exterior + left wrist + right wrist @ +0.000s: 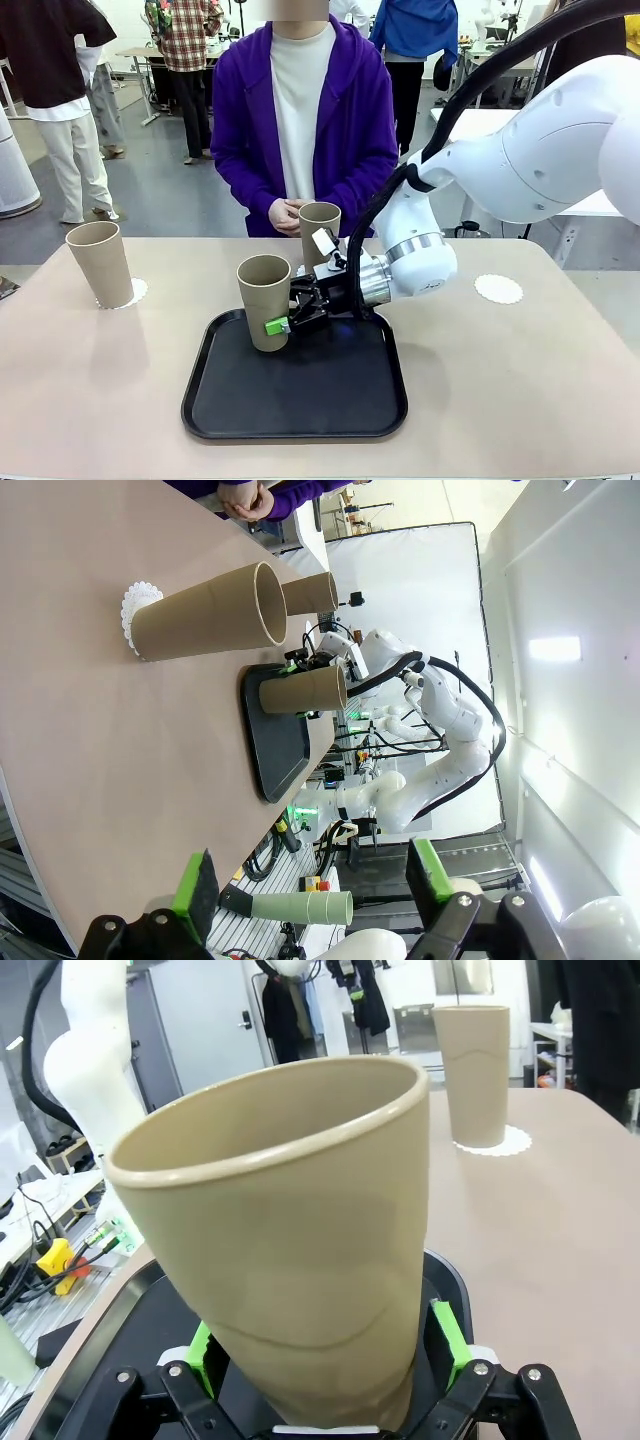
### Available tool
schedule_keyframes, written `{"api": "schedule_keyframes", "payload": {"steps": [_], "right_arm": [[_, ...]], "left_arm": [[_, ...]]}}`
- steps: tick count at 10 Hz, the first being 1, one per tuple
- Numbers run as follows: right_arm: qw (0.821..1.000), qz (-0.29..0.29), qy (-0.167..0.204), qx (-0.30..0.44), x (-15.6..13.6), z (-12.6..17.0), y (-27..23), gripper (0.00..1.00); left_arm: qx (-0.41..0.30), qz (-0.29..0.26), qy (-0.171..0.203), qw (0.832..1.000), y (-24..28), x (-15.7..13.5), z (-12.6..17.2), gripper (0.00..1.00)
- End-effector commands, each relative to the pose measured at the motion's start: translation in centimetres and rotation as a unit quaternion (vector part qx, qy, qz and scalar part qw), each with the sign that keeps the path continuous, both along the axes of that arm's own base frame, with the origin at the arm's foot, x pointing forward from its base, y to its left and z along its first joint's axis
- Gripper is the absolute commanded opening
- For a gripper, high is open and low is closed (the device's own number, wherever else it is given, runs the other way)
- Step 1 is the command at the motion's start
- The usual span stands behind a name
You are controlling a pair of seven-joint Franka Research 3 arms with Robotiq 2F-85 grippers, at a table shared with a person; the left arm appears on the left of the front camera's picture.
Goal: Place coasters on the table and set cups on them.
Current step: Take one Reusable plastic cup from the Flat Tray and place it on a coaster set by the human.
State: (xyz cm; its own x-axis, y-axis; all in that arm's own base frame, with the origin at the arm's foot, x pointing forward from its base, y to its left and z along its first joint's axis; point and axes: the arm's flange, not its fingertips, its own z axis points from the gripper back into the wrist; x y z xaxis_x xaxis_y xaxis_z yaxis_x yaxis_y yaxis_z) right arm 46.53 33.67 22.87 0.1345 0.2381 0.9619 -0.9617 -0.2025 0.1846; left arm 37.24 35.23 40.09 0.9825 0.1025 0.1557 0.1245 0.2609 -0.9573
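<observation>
Bracketing the tan tumbler (290, 1230) low near its base, right gripper (292, 318) fully spread, not yet clamped. Light, stiff, smooth-walled; likely slips upward unless pinched low. Left gripper (312, 890) wide open, empty.

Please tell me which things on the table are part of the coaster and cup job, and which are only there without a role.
Part of the job:
- cup on its coaster, left side
- cup in the right tool, jaws around its base
- third cup, behind it
- free coaster, right side
- beige table

Only there:
- black tray
- person's clasped hands
</observation>
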Motion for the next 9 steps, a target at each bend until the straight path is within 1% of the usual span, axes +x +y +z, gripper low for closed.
{"api": "schedule_keyframes", "payload": {"steps": [1,3,4,5,6,7,8,9], "right_arm": [[1.0,0.013,0.003,-0.012,0.8,-0.3,1.2,1.0],[1.0,0.02,-0.007,-0.011,0.7,-0.4,1.7,1.0],[1.0,0.022,-0.011,-0.011,0.7,-0.3,1.7,0.41],[1.0,0.019,-0.011,-0.01,0.7,-0.1,1.5,0.41],[1.0,0.017,-0.012,-0.01,0.7,0.0,1.3,0.0],[1.0,0.015,-0.01,-0.01,0.6,0.0,1.2,0.35],[1.0,0.011,-0.008,-0.02,0.6,0.1,0.9,0.0],[1.0,0.005,0.0,-0.024,0.1,0.9,0.4,0.0]], "left_arm": [[0.002,0.002,0.004,1.0,0.0,-0.1,0.1,1.0],[0.002,0.002,0.004,1.0,0.0,-0.1,0.1,1.0],[0.002,0.002,0.004,1.0,0.0,-0.1,0.1,1.0],[0.002,0.002,0.004,1.0,0.0,-0.1,0.1,1.0],[0.002,0.002,0.004,1.0,0.0,-0.1,0.1,1.0],[0.002,0.002,0.004,1.0,0.0,-0.1,0.1,1.0],[0.002,0.002,0.004,1.0,0.0,-0.1,0.1,1.0],[0.002,0.002,0.004,1.0,0.0,-0.1,0.1,1.0]]}}
